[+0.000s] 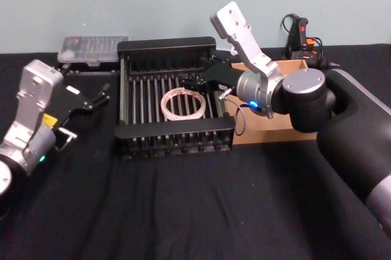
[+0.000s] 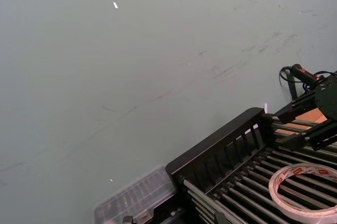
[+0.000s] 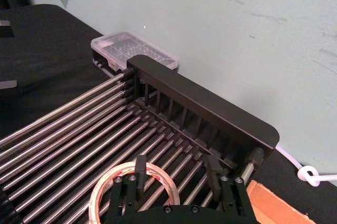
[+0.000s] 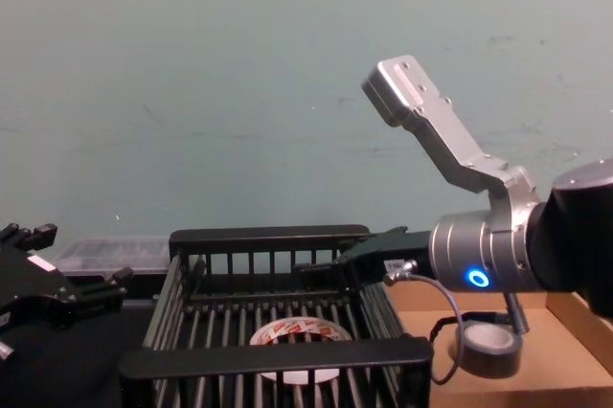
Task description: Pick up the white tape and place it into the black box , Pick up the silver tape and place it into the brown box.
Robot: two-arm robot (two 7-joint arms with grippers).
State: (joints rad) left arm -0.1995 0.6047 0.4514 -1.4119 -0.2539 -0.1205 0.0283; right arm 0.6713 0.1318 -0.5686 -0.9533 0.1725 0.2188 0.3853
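I see the bench (image 1: 183, 211) draped in black cloth, set against a pale blue-green wall (image 4: 239, 63) that is scuffed and scratched. The black box (image 1: 174, 98) stands mid-bench, and the white tape (image 1: 182, 104) lies flat on its barred floor. Just to its right sits the brown box (image 1: 275, 132); from the chest view the silver tape (image 4: 487, 346) rests inside it. My right pincer (image 3: 176, 174) hangs over the black box's right side, its fingers parted and holding nothing, close above the white ring. My left pincer (image 1: 101, 96) hovers left of the black box, open and empty. A clear plastic case (image 1: 91, 49) lies by the wall behind it.
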